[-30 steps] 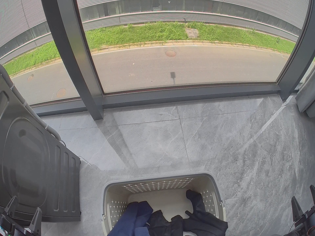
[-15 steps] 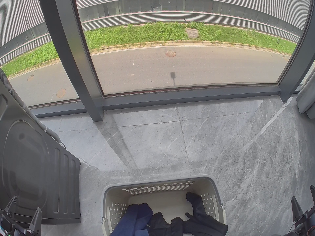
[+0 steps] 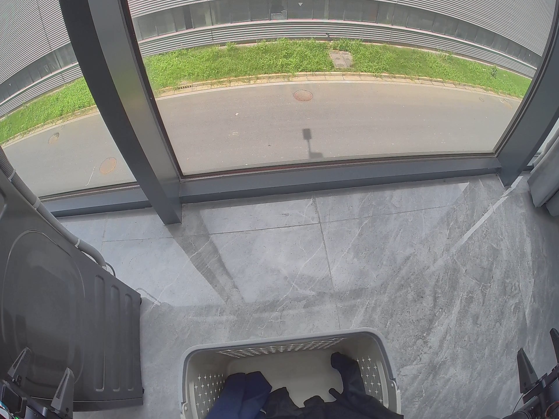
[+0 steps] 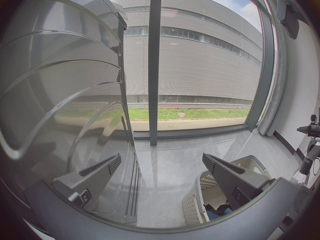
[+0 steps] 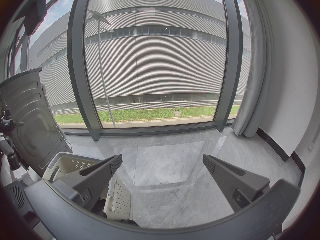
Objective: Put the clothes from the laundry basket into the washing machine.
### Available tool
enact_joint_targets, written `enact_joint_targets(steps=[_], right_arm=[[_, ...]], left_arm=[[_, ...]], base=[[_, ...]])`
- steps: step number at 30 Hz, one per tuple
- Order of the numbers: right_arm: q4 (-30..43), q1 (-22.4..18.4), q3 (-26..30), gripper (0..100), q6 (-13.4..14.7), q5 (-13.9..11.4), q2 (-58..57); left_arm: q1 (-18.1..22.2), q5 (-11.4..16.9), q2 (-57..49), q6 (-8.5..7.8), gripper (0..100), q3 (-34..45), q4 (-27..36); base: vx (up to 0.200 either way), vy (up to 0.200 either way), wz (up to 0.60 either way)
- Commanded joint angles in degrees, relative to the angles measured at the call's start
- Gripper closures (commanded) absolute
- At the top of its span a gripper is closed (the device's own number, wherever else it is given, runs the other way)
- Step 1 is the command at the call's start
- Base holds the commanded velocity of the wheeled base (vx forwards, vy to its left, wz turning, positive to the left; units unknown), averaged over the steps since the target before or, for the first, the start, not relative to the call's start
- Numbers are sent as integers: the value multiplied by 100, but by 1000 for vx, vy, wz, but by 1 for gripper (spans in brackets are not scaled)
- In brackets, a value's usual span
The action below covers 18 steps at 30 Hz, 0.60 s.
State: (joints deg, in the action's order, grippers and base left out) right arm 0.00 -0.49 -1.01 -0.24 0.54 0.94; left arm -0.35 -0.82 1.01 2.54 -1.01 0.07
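A pale grey laundry basket (image 3: 289,343) stands on the floor at the bottom centre of the head view, holding a blue garment (image 3: 241,396) and black clothes (image 3: 351,391). The washing machine's grey back panel (image 3: 55,321) rises at the left. My left gripper (image 3: 39,382) hangs open beside that panel, nothing between its fingers. My right gripper (image 3: 538,359) hangs open at the bottom right, off to the basket's right. In the left wrist view the basket sits behind my open gripper's right finger. The right wrist view shows its open gripper (image 5: 161,165) and the basket (image 5: 115,195).
A big window (image 3: 326,71) with dark frame posts (image 3: 125,106) closes off the far side, above grey marble floor tiles (image 3: 372,251). A grey curtain (image 5: 251,70) and white wall (image 5: 293,94) stand at the right. A ribbed hose (image 3: 52,219) runs along the machine's back.
The whole head view has shifted: basket and washing machine sit lower in the picture, so the camera moved. Both grippers keep their places at the bottom corners, still open.
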Motion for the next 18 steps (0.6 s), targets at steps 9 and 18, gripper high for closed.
enact_joint_targets(steps=[9, 18], right_arm=[[0, -4, 101, 0, -2, -1, -59], [0, -4, 101, 0, -2, -1, -59]], left_arm=[[0, -6, -84, 1, 0, 101, 1], [0, 3, -84, 1, 0, 101, 1]], base=[[0, 0, 0], [0, 0, 0]])
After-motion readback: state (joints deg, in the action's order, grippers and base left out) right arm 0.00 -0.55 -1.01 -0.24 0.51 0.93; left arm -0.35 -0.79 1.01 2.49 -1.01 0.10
